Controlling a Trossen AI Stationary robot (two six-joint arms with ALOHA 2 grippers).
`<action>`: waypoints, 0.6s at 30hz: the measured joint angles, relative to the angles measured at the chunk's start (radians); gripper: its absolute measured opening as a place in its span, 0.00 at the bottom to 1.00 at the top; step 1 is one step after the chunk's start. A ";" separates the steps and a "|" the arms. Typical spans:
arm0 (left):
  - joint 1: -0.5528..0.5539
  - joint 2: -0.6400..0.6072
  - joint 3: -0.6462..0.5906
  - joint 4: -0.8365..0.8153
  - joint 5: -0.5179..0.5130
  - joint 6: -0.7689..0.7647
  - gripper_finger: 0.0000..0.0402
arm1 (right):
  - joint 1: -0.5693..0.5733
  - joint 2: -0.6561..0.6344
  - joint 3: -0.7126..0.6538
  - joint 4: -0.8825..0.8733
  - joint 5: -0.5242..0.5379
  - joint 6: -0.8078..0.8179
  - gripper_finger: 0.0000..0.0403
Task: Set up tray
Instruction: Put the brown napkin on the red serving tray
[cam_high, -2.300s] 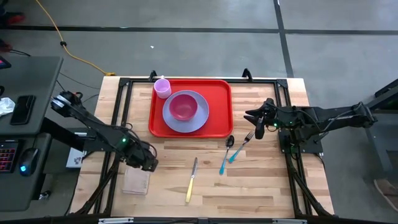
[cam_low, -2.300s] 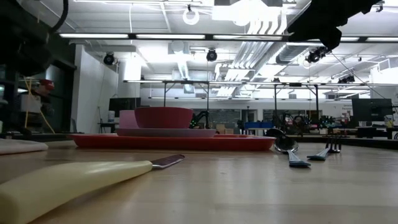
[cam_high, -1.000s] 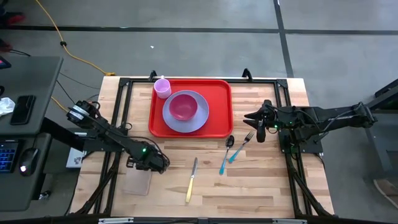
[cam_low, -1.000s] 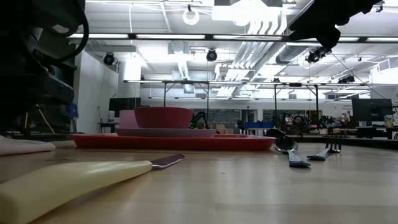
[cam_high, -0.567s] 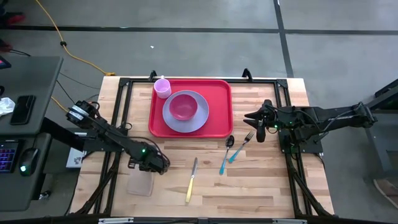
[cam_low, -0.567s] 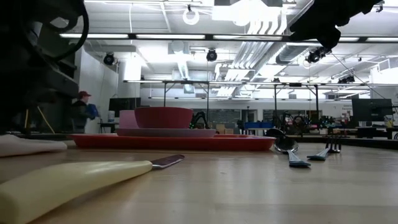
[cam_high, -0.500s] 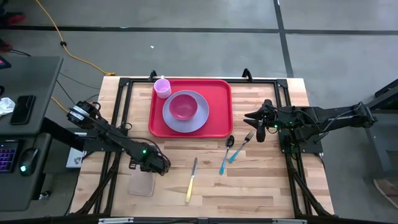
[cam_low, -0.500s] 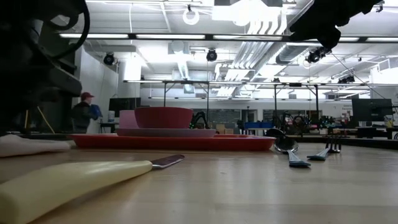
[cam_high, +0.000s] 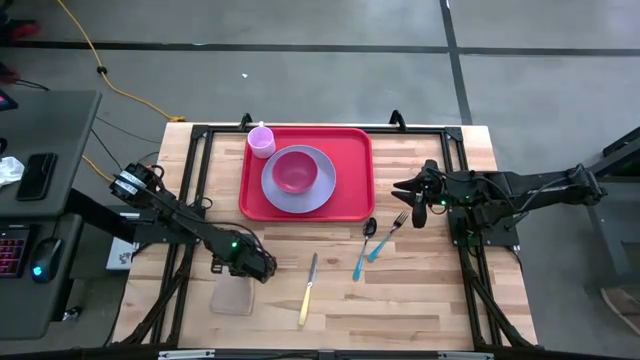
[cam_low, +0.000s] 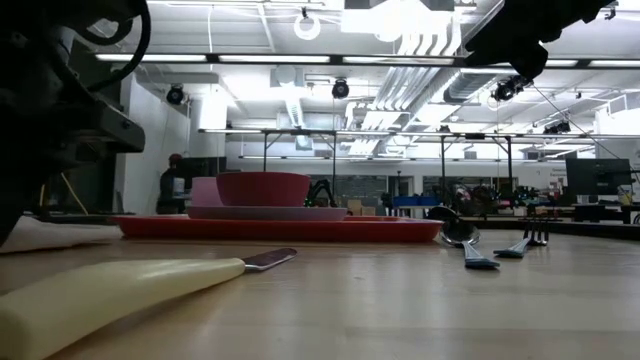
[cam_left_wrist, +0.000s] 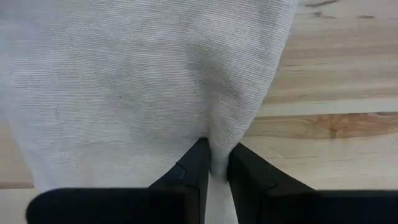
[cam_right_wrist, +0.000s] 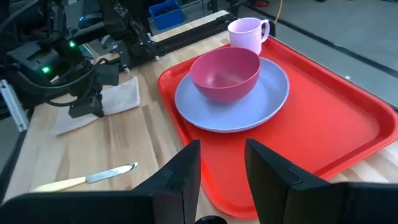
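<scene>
The red tray (cam_high: 352, 150) lies at the table's far middle. It carries a lavender plate (cam_high: 322, 196) with a pink bowl (cam_high: 293, 172) on it, and a pink cup (cam_high: 261, 140) in its far left corner. A pale cloth napkin (cam_high: 230, 298) lies flat on the wood at the near left. My left gripper (cam_high: 250, 268) points down at the napkin's far right part and is shut on it. My right gripper (cam_right_wrist: 221, 180) hovers open off the tray's right side (cam_high: 415, 195), with nothing between its fingers. My left gripper pinches a raised fold of the napkin (cam_left_wrist: 214, 149) between its two fingers (cam_left_wrist: 193, 165), coming from above and pointing down. The cloth rises into a ridge at the fingertips. The rest of the napkin (cam_left_wrist: 124, 81) lies spread on the table.
A cream-handled knife (cam_high: 308, 290) lies on the wood right of the napkin. A blue-handled spoon (cam_high: 363, 245) and fork (cam_high: 388, 235) lie near the tray's near right corner. Black frame rails (cam_high: 195, 190) run along the table's sides. A person (cam_low: 175, 185) stands in the room behind.
My left gripper has edged toward the table's right edge, and the napkin has slid along the wood with it. A person in the background has walked to the right.
</scene>
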 joint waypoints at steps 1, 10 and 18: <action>0.000 0.000 -0.001 0.009 -0.004 0.007 0.21 | 0.000 0.000 0.000 0.000 -0.010 0.012 0.26; 0.000 0.000 0.001 0.134 -0.102 0.066 0.03 | 0.000 0.109 0.000 0.081 -0.136 0.164 0.26; 0.033 0.000 -0.002 0.181 -0.116 0.121 0.07 | 0.000 0.328 0.000 0.385 -0.310 0.207 0.26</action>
